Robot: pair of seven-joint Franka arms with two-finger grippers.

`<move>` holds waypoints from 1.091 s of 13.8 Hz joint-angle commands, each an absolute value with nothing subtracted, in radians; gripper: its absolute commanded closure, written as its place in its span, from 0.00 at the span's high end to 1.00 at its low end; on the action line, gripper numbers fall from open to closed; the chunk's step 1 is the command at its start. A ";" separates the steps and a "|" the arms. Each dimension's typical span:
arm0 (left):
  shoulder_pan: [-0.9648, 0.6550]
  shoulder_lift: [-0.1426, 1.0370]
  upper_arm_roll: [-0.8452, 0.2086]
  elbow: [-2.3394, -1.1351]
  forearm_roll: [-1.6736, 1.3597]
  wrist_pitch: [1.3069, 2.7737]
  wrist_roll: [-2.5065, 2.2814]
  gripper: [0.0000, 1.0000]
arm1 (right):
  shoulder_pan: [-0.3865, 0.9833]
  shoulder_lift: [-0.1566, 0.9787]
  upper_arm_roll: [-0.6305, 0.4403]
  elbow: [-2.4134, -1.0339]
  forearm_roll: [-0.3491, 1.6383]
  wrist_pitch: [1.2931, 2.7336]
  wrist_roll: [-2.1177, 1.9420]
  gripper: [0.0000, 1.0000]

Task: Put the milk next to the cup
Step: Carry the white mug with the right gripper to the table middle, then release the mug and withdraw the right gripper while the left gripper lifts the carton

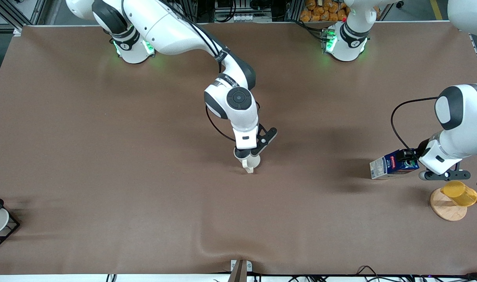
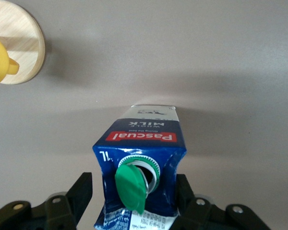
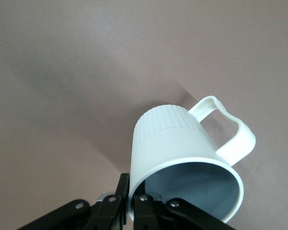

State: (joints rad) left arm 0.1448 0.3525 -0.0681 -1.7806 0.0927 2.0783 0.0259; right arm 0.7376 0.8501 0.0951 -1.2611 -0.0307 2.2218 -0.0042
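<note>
Front view: right end effector (image 1: 249, 158) sat near mid-counter (image 1: 105, 156), fingers clamped on rim of the cup (image 1: 251, 163), one finger inside and one outside per right wrist view (image 3: 134, 211). Cup (image 3: 182, 158) was tilted w/ ribbed base toward the counter, cream handle (image 3: 230, 129) sticking out to one side; grey inside visible. Whether its base touched the counter couldn't be told.

Left end effector (image 1: 412, 158) was at the left arm's end of the counter, fingers closing on the milk (image 1: 393, 164) at its gable top. Left wrist view showed fingers (image 2: 81, 191) on both sides of the dark blue top of the carton (image 2: 144, 153), green cap (image 2: 132, 187) flipped open, red label facing the cam. Carton stood upright; milk & cup well apart, milk at approx 3 o'clock from the cup.

Yellow cup (image 1: 459, 193) on round wooden coaster (image 1: 445, 207) was at approx 5 o'clock from the milk, nearer the front cam.
</note>
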 commanded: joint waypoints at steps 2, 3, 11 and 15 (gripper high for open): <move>0.143 0.374 -0.069 -1.756 0.100 2.082 0.023 0.63 | 0.752 0.877 0.086 -1.216 -0.048 2.229 0.015 1.00; 0.144 0.374 -0.069 -1.756 0.100 2.082 0.023 0.62 | 0.752 0.874 0.087 -1.216 -0.046 2.229 0.017 1.00; 0.138 0.370 -0.071 -1.753 0.103 2.082 0.038 0.50 | 0.749 0.760 0.097 -1.219 -0.025 2.169 0.059 1.00; 0.140 0.361 -0.100 -1.752 0.101 2.080 0.043 0.47 | 0.715 0.615 0.051 -1.255 -0.043 1.979 0.322 1.00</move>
State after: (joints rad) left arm 0.1404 0.3628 -0.0793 -1.7648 0.0927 2.0800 0.0331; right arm 0.7349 0.7054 0.0751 -1.1963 -0.0301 2.0362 0.2388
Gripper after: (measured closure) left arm 0.507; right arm 0.000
